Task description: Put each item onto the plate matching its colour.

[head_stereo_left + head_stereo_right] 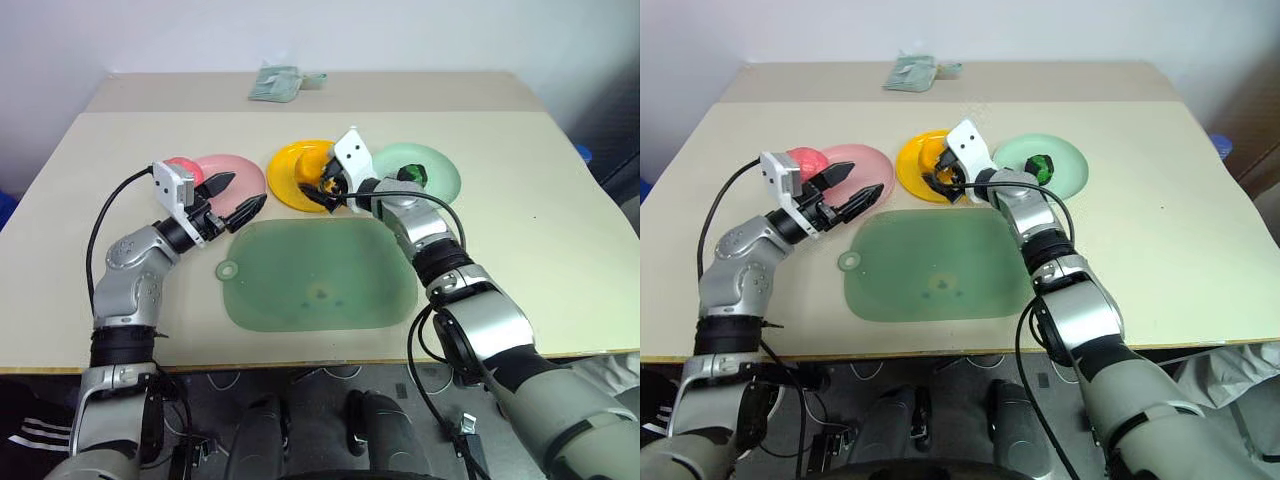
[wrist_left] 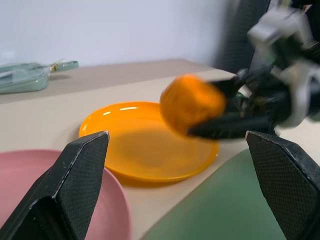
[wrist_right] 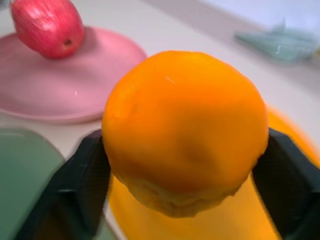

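The right gripper [image 3: 185, 150] is pinching the orange fruit [image 3: 185, 130] between its two black fingers [image 3: 75, 190], one pad pressing on each side, and it is holding the fruit just above the yellow plate [image 2: 145, 145], whose surface is spreading out beneath the fingertips. Beyond those fingers and off to one side, the red apple [image 3: 47, 27] is sitting on the pink plate [image 3: 65, 85]. The left gripper [image 1: 238, 196] is hovering with its fingers [image 2: 75, 175] spread wide apart and nothing between them; the rim of the pink plate is lying just under its fingertips, and the yellow plate with the held fruit is showing straight ahead through the gap. The dark green ball [image 1: 412, 174] is resting on the mint plate [image 1: 440, 170], just behind the right wrist. The large green mat [image 1: 320, 275] is lying on the table [image 1: 550, 220] below both sets of fingers.
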{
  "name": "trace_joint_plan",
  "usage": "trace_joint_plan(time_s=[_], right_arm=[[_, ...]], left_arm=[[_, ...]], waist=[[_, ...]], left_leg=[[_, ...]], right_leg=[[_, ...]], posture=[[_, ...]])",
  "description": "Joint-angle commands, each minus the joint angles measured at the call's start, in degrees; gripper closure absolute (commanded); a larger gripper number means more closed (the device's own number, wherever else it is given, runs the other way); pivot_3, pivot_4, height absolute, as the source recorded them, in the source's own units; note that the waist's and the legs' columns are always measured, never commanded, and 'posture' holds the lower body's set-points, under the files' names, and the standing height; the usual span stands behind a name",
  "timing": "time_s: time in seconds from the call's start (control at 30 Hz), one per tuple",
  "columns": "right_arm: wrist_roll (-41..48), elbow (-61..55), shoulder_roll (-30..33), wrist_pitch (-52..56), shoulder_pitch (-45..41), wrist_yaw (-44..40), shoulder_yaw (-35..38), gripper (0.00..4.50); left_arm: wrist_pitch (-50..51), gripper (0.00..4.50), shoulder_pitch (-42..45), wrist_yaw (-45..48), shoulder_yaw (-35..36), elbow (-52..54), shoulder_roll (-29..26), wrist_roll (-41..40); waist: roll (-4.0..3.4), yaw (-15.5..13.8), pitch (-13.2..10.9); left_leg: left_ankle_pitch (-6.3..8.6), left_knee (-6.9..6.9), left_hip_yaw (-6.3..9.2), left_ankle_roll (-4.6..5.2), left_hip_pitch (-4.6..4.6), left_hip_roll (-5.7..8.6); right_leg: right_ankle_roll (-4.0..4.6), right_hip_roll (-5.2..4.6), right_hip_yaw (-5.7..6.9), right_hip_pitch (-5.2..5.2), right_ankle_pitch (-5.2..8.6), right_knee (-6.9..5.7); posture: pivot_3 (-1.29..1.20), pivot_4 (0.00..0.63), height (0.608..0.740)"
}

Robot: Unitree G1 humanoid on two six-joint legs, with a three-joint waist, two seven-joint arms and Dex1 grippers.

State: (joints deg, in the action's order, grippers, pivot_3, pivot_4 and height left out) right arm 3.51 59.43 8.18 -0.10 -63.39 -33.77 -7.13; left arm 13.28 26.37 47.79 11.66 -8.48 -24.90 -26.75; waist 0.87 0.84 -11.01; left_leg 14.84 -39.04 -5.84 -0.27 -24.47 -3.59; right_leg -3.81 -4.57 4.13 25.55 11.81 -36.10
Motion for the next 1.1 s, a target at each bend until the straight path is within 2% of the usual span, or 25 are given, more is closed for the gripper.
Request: trace_joint_plan(time_s=[0.03, 0.17, 0.27, 0.43, 0.6, 0.87, 1.0, 1.1], right_arm=[[-0.75, 2.20, -0.45, -4.51, -2.33, -0.23, 1.46, 0.02], [1.71, -1.71, -0.21, -9.73, -1.38, -2.73, 4.25, 0.02], [11.81, -15.50, 0.22, -3.81, 1.60, -9.04, 10.25, 0.02], [20.71, -45.71, 8.02, 10.21, 16.19, -16.53, 10.98, 0.02], [25.69, -63.82, 18.19, 20.23, 31.02, -19.10, 13.21, 0.02], [33.76, -83.28, 28.33, 31.83, 49.90, -15.21, 22.19, 0.02], [36.34, -90.74, 32.04, 32.44, 59.59, -16.58, 27.45, 0.02], [37.84, -92.81, 33.75, 32.73, 61.14, -15.92, 29.52, 0.02]], left_arm=[[1.09, 0.00, -1.59, -1.68, 0.82, 5.51, 0.00, -1.62], [3.95, 0.00, -2.66, 0.60, 1.34, 8.21, -0.23, -5.74], [4.88, 0.00, -4.01, 9.31, 1.55, 10.27, -2.24, -10.91], [8.72, 0.00, -5.96, 16.40, 0.38, 11.76, -5.41, -14.83], [10.08, 0.00, -5.24, 22.59, 0.10, 8.89, -7.51, -16.11], [10.83, 0.00, -0.31, 31.53, -3.20, 0.03, -8.12, -14.75], [6.91, 0.00, 3.10, 33.39, -4.36, -5.95, -5.66, -12.36], [4.54, 0.00, 5.19, 33.49, -4.77, -9.09, -2.91, -11.18]], waist=[[0.00, 0.17, 0.00], [-0.02, 0.35, -0.01], [-0.03, 0.31, -0.02], [-0.01, -0.39, 0.00], [-0.02, -0.16, -0.01], [-0.03, -0.24, 0.00], [-0.01, -1.05, 0.01], [-0.01, -1.37, 0.01]], left_leg=[[0.00, 0.00, 0.00, 0.00, 0.01, 0.00], [-0.04, 0.00, 0.02, -0.06, 0.05, -0.04], [-0.04, 0.03, 0.02, -0.07, 0.04, -0.05], [-0.02, 0.08, 0.13, -0.06, 0.06, -0.03], [-0.02, 0.00, 0.09, -0.05, 0.07, 0.00], [-0.02, 0.04, 0.10, -0.05, 0.13, -0.04], [-0.01, 0.02, 0.14, -0.04, 0.10, 0.01], [0.00, -0.07, 0.09, -0.02, 0.09, 0.02]], right_leg=[[0.00, 0.00, 0.00, 0.00, 0.00, 0.00], [0.01, 0.06, 0.00, 0.01, 0.00, -0.03], [0.01, 0.06, 0.00, 0.01, 0.00, -0.03], [0.01, 0.01, 0.07, -0.08, 0.01, 0.01], [0.03, -0.05, 0.08, -0.10, 0.03, 0.09], [0.08, 0.08, 0.07, -0.07, 0.06, 0.05], [0.20, 0.02, 0.07, -0.10, 0.15, 0.11], [0.23, -0.01, 0.05, -0.11, 0.16, 0.14]], posture=[[0.00, 0.150, 0.740], [0.00, 0.150, 0.740], [0.00, 0.150, 0.740], [0.00, 0.150, 0.740], [0.00, 0.150, 0.740], [0.00, 0.150, 0.740], [0.00, 0.150, 0.740], [0.00, 0.150, 0.740]])
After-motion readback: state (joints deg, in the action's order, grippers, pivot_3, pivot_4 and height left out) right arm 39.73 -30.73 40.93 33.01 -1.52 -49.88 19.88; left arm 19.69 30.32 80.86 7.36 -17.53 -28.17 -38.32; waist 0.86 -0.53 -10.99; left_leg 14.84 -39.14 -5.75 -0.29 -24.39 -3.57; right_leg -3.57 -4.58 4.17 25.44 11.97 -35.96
